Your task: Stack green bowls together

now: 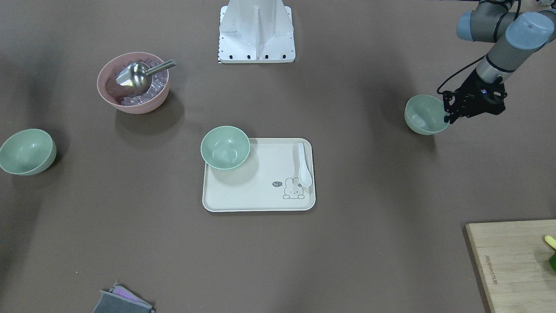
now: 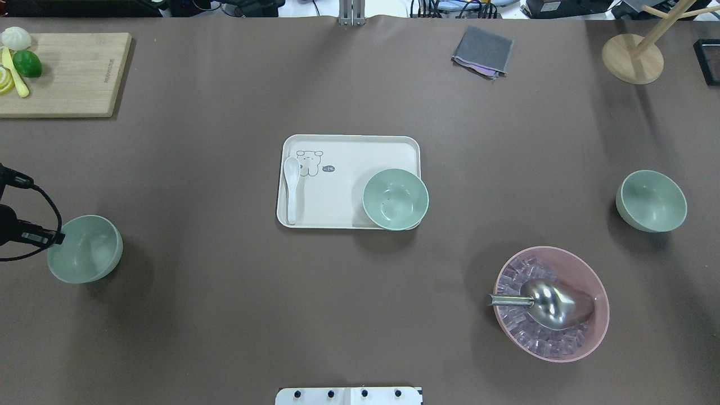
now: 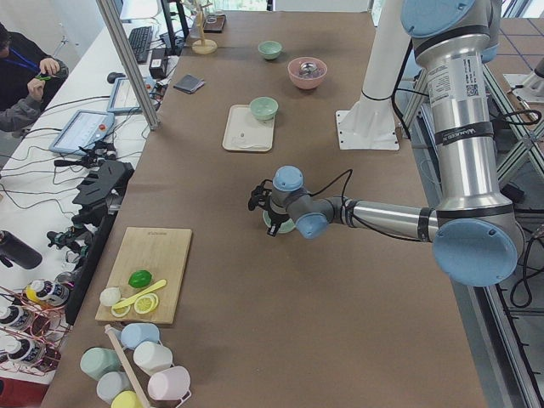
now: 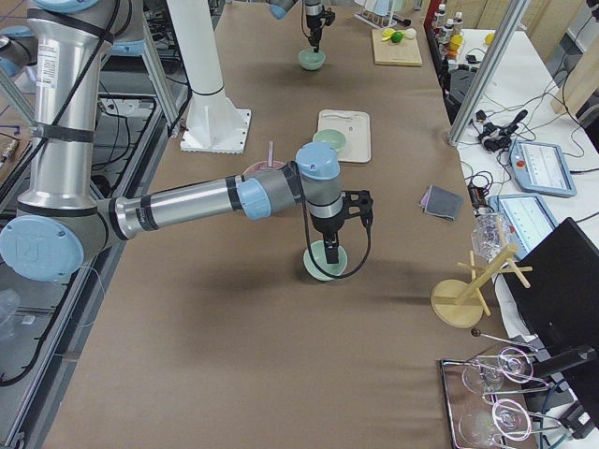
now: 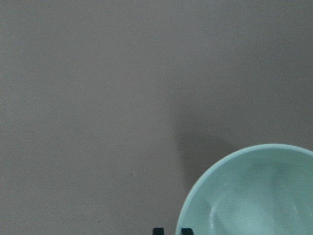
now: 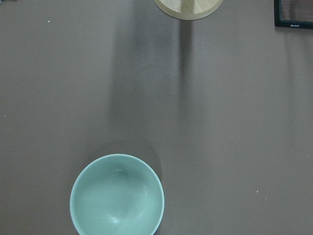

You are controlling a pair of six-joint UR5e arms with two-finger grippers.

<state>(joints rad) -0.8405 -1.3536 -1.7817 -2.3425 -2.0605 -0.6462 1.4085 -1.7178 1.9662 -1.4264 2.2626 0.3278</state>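
Three round, smooth-sided, matte mint-green plastic bowls [image 2: 84,249] [image 2: 395,199] [image 2: 651,201]

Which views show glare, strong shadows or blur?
Overhead exterior: even light, soft shadows, bright glare on the metal scoop. Left wrist view: looks slightly soft; the left-side green bowl is cut off by the frame. Right wrist view: sharp, and a long shadow band runs up the picture from the right-side green bowl.

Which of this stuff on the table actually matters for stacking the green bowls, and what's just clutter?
For the job: left green bowl, the left gripper closing on its rim; middle green bowl; right green bowl.
Lying about: tray, white spoon, pink bowl, metal scoop, cutting board, grey cloth, wooden stand.
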